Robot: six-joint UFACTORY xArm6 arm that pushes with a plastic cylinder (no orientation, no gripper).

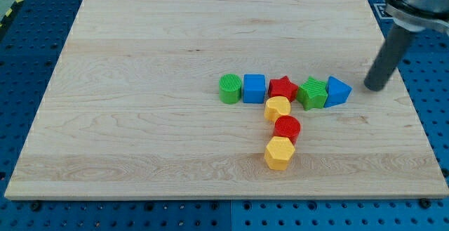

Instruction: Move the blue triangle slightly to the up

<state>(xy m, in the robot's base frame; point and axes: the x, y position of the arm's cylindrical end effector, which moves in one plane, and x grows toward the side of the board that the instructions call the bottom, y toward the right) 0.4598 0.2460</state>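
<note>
You see a row right of the board's (140, 83) middle, running toward its right edge: green cylinder (229, 89), blue cube (254, 88), red star (283, 88), green star (313, 93), blue triangle (338, 91), each touching the next. Below the red star a column heads for the bottom edge: yellow block (277, 108), red block (287, 128), yellow hexagon (278, 153). My tip (376, 87) stands near the right edge, beside the blue triangle, seemingly apart.

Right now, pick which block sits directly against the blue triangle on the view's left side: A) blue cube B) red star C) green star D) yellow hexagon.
C: the green star touches the blue triangle on the view's left, at the row's right end; my tip stands apart, on the triangle's right.
</note>
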